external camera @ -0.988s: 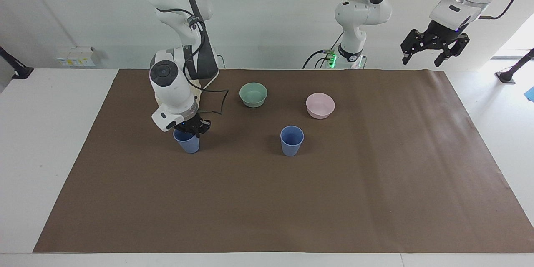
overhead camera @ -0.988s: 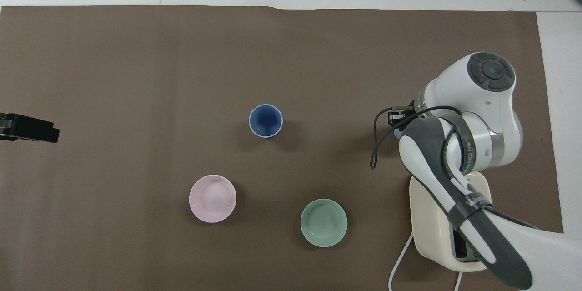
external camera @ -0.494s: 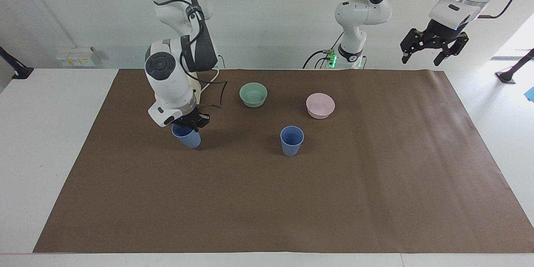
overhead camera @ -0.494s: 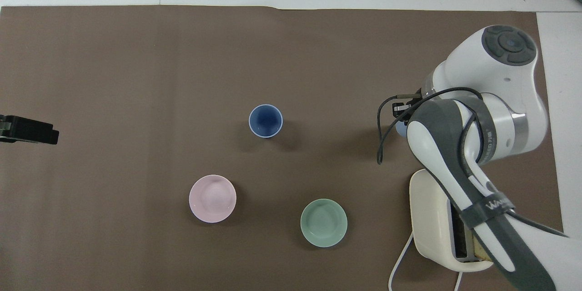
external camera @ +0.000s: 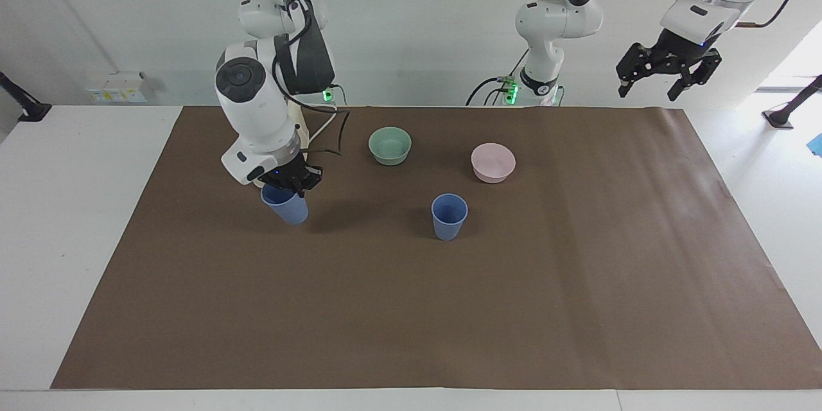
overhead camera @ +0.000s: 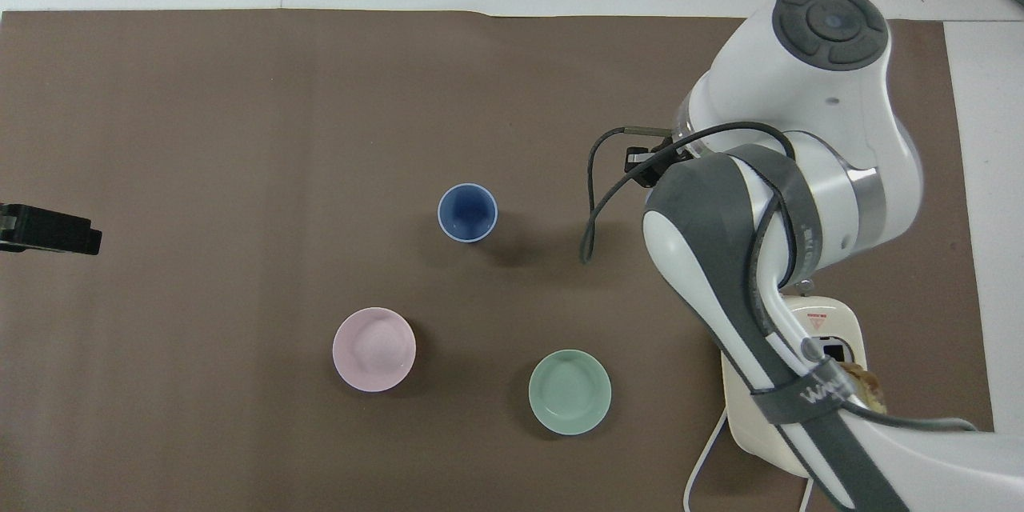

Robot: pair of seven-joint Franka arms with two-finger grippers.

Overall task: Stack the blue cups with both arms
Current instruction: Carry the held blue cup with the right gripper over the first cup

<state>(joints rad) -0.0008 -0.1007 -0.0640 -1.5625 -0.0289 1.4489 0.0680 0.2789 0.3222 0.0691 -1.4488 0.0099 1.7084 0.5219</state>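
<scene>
A periwinkle-blue cup [external camera: 286,208] hangs a little above the brown mat, slightly tilted, with my right gripper [external camera: 287,182] shut on its rim. The right arm's own links hide this cup and the gripper in the overhead view. A second blue cup [external camera: 449,216] [overhead camera: 467,212] stands upright on the mat near its middle, untouched. My left gripper [external camera: 669,74] waits open, high in the air over the edge of the mat at the left arm's end; only its black tip [overhead camera: 48,228] shows in the overhead view.
A mint-green bowl [external camera: 390,145] [overhead camera: 570,391] and a pink bowl [external camera: 492,162] [overhead camera: 374,349] sit on the mat nearer to the robots than the standing cup. A cream toaster [overhead camera: 772,420] with a white cable stands under the right arm. The brown mat [external camera: 449,308] covers the table.
The right gripper has risen with the blue cup, lifting it off the mat and tilting it a little. The left arm has hardly moved.
</scene>
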